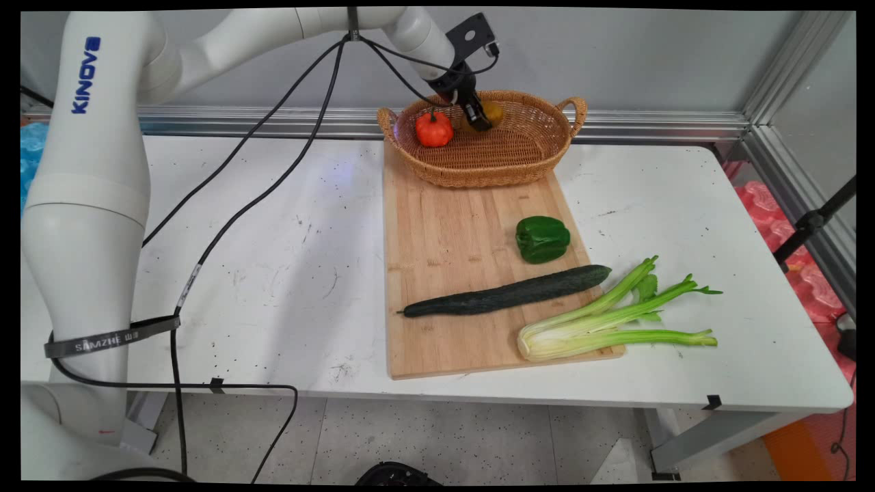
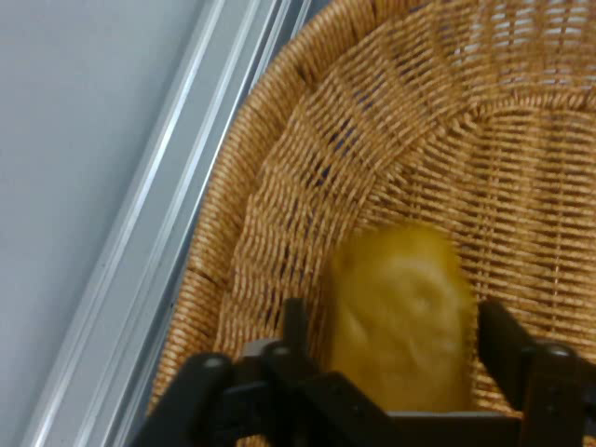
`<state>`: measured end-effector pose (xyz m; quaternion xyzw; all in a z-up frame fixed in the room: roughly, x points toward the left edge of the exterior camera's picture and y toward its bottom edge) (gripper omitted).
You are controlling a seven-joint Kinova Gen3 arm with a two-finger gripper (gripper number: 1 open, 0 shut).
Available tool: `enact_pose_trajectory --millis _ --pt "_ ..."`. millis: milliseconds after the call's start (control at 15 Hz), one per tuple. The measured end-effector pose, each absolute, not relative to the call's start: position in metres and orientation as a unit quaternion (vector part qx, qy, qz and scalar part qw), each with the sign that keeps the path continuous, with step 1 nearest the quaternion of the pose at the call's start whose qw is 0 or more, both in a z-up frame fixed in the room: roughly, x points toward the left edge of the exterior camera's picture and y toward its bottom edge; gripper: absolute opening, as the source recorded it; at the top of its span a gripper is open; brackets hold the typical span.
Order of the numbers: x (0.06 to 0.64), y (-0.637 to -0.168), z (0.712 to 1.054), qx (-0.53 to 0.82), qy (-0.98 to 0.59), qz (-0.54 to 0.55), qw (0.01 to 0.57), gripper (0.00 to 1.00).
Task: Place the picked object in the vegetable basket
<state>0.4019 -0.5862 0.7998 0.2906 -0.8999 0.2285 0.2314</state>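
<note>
White and a bit scratched, the table [image 1: 287, 273] fills most of the main view. Behind it is a plain grey wall with a silver metal rail along the bottom. A metal post stands in the right corner. Pink stuff lies on the floor to the right of the table, and something blue sits at the far left. The floor below is pale with little dark specks.

On the table lies a wooden board [image 1: 444, 232]. At its far end sits a woven basket [image 1: 526, 147] with two handles. A red pepper [image 1: 434, 128] is in the left part of the basket. A yellow pepper [image 1: 493, 111] is beside it, partly hidden by the gripper [image 1: 480, 121], which reaches down into the basket. Nearer on the board are a green pepper [image 1: 542, 238] and a long dark cucumber [image 1: 509, 294]. Celery [image 1: 608, 318] lies at the board's right corner, with its leafy ends out on the table. Black cables hang from the arm.

From the hand view, the basket's [image 2: 372, 140] woven wall curves around. The grey wall and silver rail show at the left. The yellow pepper [image 2: 405, 312] sits right between the two black fingers [image 2: 296, 326], which are spread apart, one on each side of it. I cannot tell if they touch it.
</note>
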Motion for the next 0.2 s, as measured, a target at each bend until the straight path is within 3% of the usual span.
enact_pose_trajectory --millis 200 --pt "0.4038 -0.5850 0.7930 0.292 -0.901 0.224 0.232 1.00"
